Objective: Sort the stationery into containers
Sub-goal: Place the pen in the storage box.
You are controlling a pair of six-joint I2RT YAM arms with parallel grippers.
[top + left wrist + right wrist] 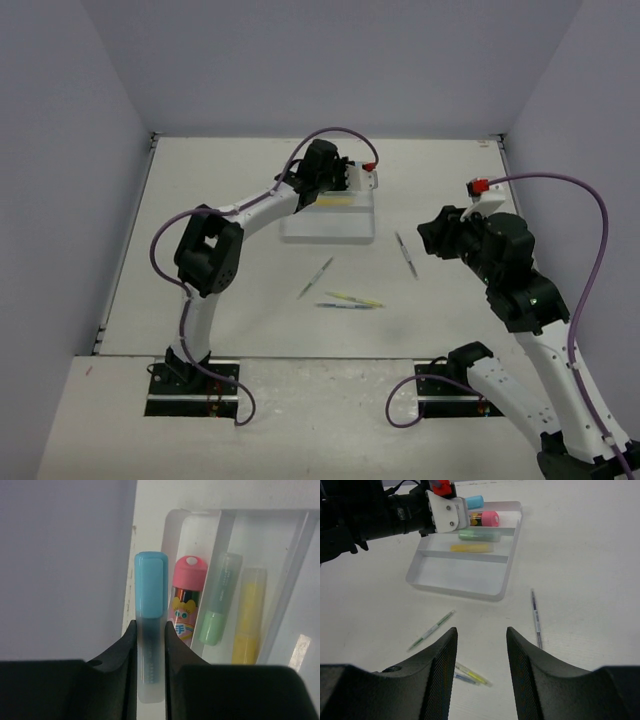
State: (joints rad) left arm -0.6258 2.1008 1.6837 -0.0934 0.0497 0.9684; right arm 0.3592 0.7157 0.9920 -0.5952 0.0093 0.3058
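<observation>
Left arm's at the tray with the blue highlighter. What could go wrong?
1. The left gripper holds the light-blue highlighter about over the outer wall of the tray; released here, it may land on the rim or outside.
2. The pink tube lies close beside; lowering could nudge it.
3. Two thin pens lie almost touching, hard to grasp singly.

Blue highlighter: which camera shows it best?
Left wrist: the blue highlighter is close up, clamped between the jaws. Right wrist shows only its cap; the top view hides it behind the left arm.
</observation>
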